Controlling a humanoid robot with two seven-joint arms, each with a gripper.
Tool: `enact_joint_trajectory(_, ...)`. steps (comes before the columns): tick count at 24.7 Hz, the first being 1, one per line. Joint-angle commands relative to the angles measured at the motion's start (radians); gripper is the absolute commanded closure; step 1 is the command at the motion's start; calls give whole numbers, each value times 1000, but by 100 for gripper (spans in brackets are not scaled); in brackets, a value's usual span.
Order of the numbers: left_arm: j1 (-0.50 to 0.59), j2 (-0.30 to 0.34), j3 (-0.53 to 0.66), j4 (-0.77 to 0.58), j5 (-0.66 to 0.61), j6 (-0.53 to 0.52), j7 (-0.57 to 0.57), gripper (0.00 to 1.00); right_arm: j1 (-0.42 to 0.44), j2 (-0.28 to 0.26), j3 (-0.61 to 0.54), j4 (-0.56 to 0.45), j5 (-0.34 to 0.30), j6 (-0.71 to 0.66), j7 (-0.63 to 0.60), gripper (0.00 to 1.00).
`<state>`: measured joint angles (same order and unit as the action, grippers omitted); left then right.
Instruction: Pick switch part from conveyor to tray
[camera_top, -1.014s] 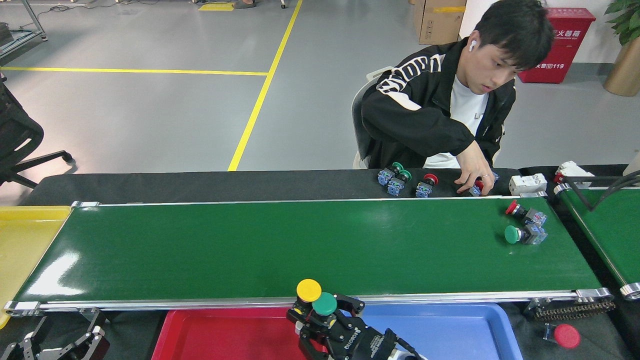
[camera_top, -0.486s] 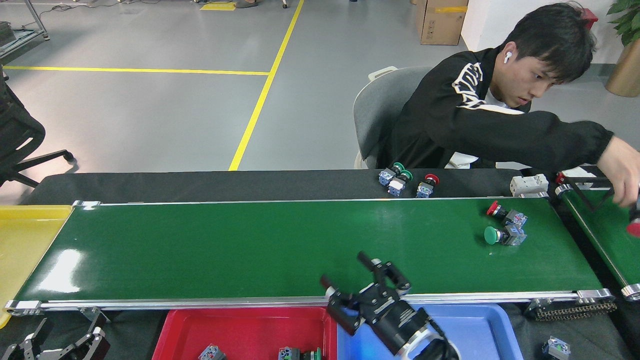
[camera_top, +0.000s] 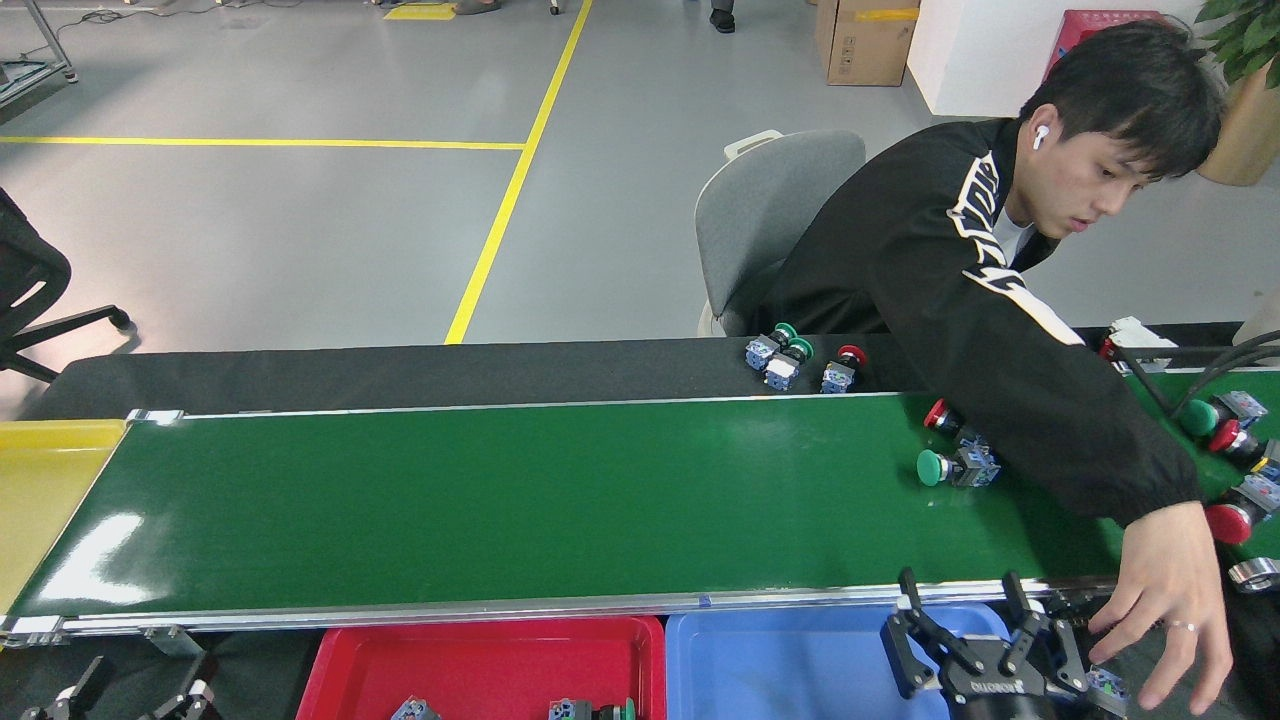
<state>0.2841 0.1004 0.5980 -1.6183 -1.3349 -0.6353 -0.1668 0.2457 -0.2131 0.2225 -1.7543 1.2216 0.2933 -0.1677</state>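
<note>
The conveyor (camera_top: 500, 500) is a wide glossy green belt across the middle of the head view. Two switch parts lie at its right end: a red-capped one (camera_top: 942, 416) and a green-capped one (camera_top: 952, 467) just in front of it. My right gripper (camera_top: 962, 602) is open and holds nothing; it stands over the right end of the blue tray (camera_top: 780, 660), at the belt's near rail. The red tray (camera_top: 480, 655) beside it holds switch parts (camera_top: 590, 710) at its near edge. My left gripper (camera_top: 135, 688) shows only its fingertips at the bottom left, standing apart.
A person's sleeve (camera_top: 1040, 380) crosses the belt's right end, and the hand (camera_top: 1165, 600) hangs right beside my right gripper. Loose switch parts (camera_top: 790, 358) lie on the black cloth behind the belt. A second belt (camera_top: 1225, 440) holds several more. A yellow tray (camera_top: 40, 480) stands at the left.
My right gripper, open since it let go of two parts, has moved right along the blue tray. The two parts on the belt have drifted left. The person's arm has swung down across the belt.
</note>
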Motion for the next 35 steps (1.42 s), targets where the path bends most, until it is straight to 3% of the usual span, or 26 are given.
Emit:
enact_joint_trajectory(1,-2,15,5,-14,-15,-15,1,1,6,-9,-6,-16,-1,1,-32,0)
enact_joint_trajectory(7,-3,18,9,-25,10,-32,-8,0,0,-3,-6,-16,-1,4,-23,0)
enact_joint_trajectory(10,-8,21,9,-31,33,-35,32,0,-49,1,-9,1,-1,17,23,0)
enact_joint_trajectory(15,-3,108,6,-22,36,-93,30,0,-246,9,-8,190,1,102,157,0)
enact_joint_trajectory(18,-2,98,9,-23,37,-95,32,0,-353,49,1,334,3,96,160,0)
enact_joint_trajectory(22,-11,70,11,-23,60,-90,32,0,-462,78,58,440,4,96,160,0)
enact_joint_trajectory(25,-14,33,14,-25,80,-89,32,0,-517,106,106,480,4,96,158,0)
enact_joint_trajectory(30,-13,38,5,-28,69,-17,23,0,-545,143,170,490,4,95,157,0)
enact_joint_trajectory(35,-16,41,5,-23,71,5,-30,0,-635,196,189,633,3,93,152,0)
